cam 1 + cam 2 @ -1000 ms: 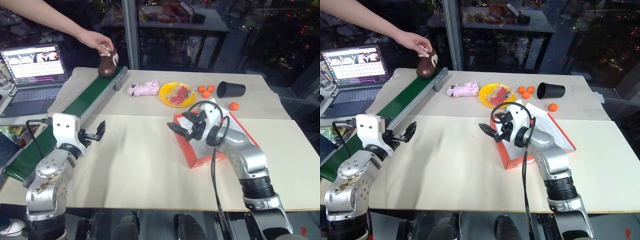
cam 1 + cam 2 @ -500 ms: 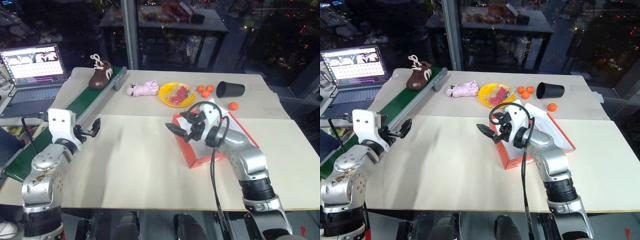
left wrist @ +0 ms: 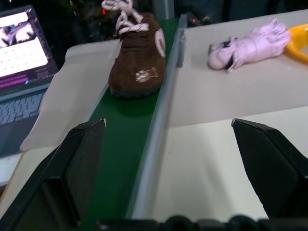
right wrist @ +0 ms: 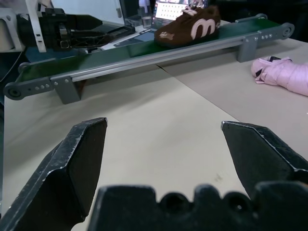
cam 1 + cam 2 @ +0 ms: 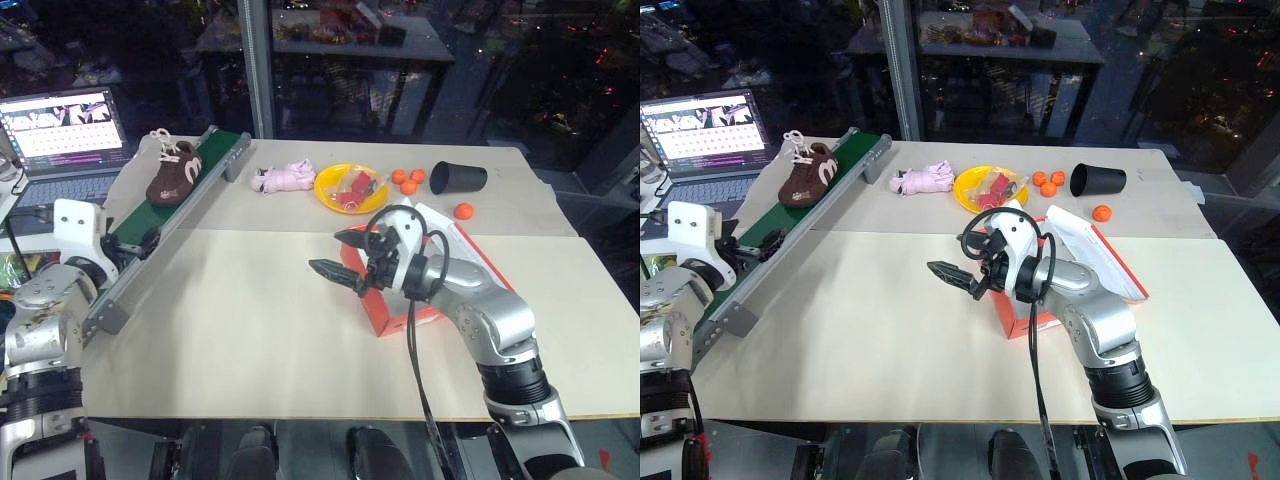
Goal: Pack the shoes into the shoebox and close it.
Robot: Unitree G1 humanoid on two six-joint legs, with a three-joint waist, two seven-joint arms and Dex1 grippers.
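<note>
Brown shoe [image 5: 806, 174] lies on green conveyor [image 5: 790, 235].

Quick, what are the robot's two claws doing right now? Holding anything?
Left claw: open, holding nothing.
Right claw: open, holding nothing.

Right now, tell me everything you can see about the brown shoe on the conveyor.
The shoe is a small dark brown one with a fuzzy, suede-like look, cream laces, a cream M-shaped mark on its side and a small pale print near the toe. It sits upright on its sole on the green conveyor belt, ahead of the open left gripper, nothing gripping it.
</note>
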